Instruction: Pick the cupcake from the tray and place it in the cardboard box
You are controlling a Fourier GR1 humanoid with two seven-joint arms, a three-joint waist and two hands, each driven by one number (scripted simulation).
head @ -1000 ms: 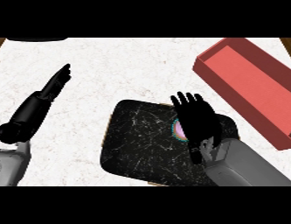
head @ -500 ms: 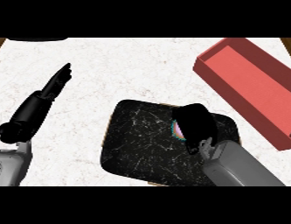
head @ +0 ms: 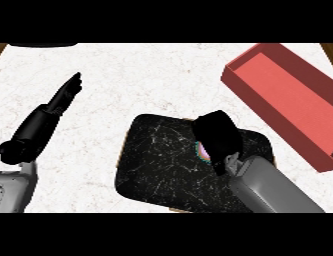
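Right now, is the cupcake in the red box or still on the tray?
Still on the tray. The cupcake peeks out beside the right hand, over the black tray. The red box holds nothing.

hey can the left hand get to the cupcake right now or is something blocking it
Probably not. The right hand is curled over the cupcake on the black tray, hiding all but a sliver. The left hand lies open on the counter, well to the tray's left; its path looks free, but the cupcake is covered.
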